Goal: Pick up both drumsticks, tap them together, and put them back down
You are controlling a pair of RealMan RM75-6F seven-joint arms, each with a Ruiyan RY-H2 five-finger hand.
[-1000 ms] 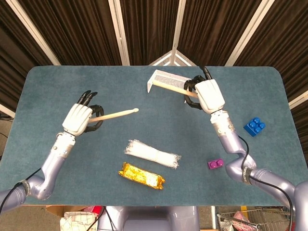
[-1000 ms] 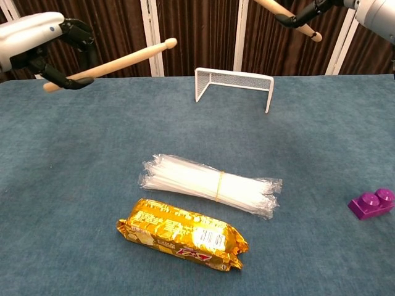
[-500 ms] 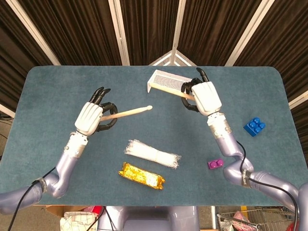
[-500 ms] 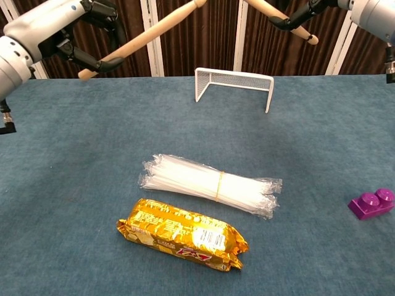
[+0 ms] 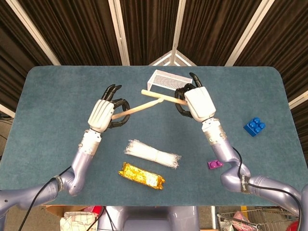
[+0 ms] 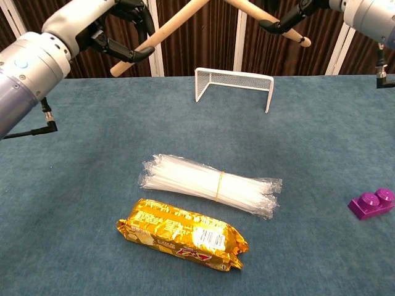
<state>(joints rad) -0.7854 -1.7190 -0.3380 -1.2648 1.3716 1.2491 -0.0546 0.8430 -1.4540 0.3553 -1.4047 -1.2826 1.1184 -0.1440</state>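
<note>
Both hands are raised above the middle of the table, each with a wooden drumstick. My left hand grips one drumstick that slants up and to the right. My right hand holds the other drumstick, which points left. In the head view the two sticks cross near their tips, in front of the small goal; whether they touch I cannot tell. In the chest view the tips run off the top edge, and the dark fingers and part of the white casing of the right hand show.
A small white wire goal stands at the back centre. A bundle of clear straws and a gold snack bar lie near the front. A purple brick and a blue brick lie to the right.
Both hands have moved inward toward the table's middle, carrying their drumsticks. The sticks were well apart one second ago and now cross near their tips.
</note>
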